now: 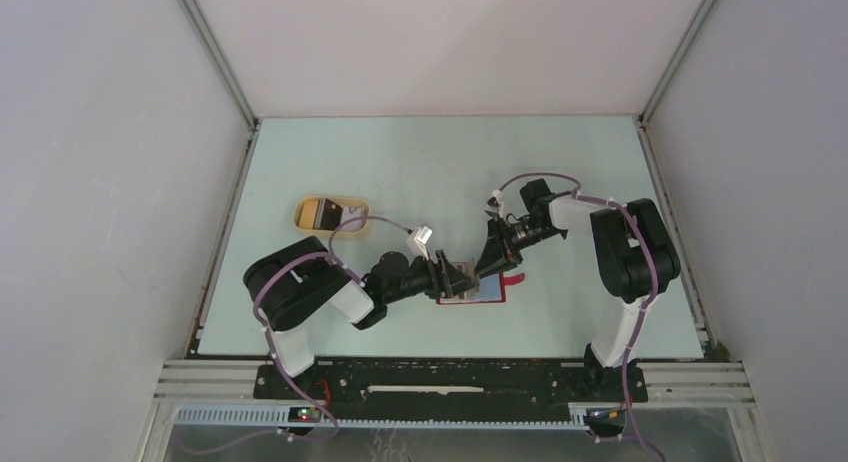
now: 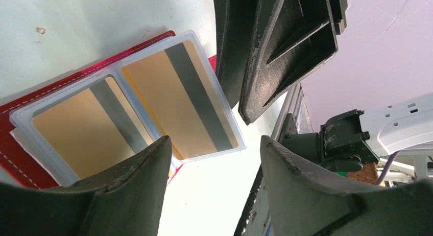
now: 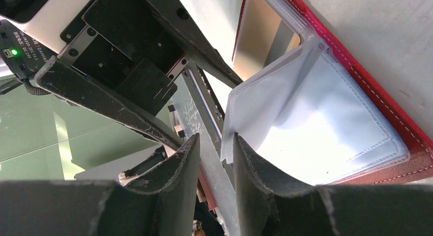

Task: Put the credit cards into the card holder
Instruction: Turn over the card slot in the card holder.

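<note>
Card holder is lying open on the table at mid-frame. Left gripper [image 2: 215, 144] is gaping wide, empty, over two golden cards [image 2: 178, 103] sitting in its clear sleeves [image 3: 316, 128]. Right gripper [image 3: 215, 141] is standing narrowly parted at a sleeve corner, grip unclear. Tray [image 1: 300, 214], upper left, is holding a card [image 1: 322, 213].

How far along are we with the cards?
Done: two gold cards sit in clear sleeves of the card holder. In hand: left gripper open, empty above them; right gripper at an empty sleeve, grip unclear. Left: a card lies in the tan tray.
</note>
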### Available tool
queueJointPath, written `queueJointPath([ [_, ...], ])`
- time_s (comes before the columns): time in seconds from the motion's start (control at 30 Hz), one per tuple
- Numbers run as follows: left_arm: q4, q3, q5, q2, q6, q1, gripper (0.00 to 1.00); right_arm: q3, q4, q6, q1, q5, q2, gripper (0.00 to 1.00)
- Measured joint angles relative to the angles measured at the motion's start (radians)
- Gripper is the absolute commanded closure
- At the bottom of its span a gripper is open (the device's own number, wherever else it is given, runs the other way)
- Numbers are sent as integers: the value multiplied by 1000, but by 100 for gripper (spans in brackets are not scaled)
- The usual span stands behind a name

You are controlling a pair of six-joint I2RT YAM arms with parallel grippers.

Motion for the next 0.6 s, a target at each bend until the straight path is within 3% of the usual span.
queueJointPath([
  [0.6, -147, 40, -31, -19, 16, -11, 28, 0, 15, 22, 8, -8, 45, 61],
])
